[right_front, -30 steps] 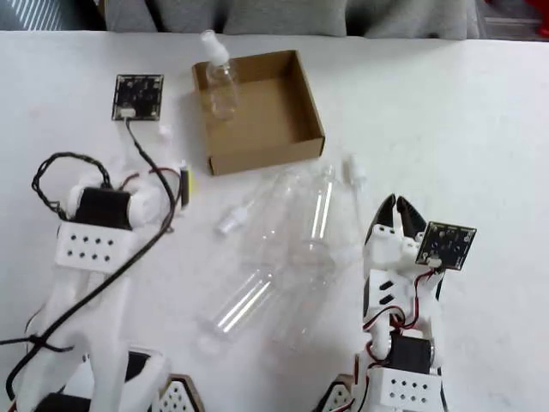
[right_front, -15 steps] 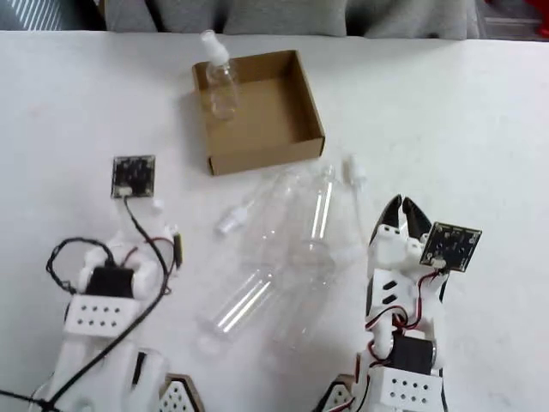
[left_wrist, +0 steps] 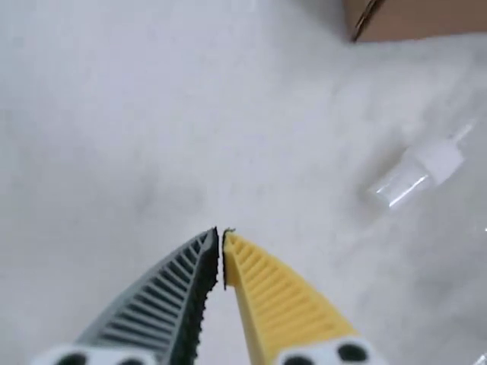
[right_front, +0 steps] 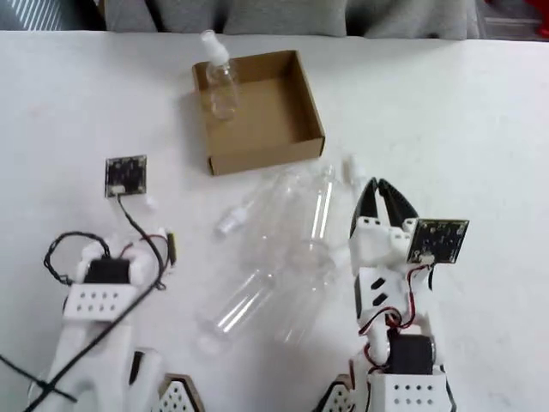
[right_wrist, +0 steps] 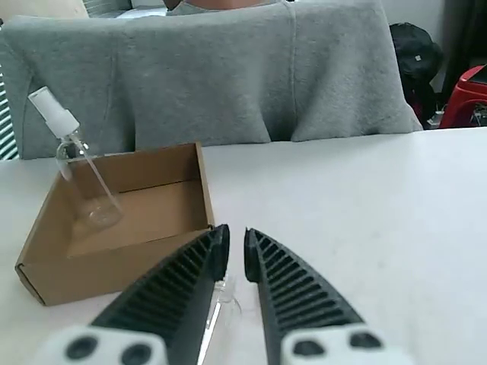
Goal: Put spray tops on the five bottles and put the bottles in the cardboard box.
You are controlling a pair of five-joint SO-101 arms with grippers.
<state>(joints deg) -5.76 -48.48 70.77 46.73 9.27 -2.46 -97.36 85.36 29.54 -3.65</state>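
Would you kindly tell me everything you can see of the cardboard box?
The cardboard box is a shallow, open-topped square tray of plain brown card. It lies flat on the white table, turned a little askew. Its low walls look intact, and its floor is mostly bare. One clear bottle with a white spray top stands tilted in its far left corner, against the wall.
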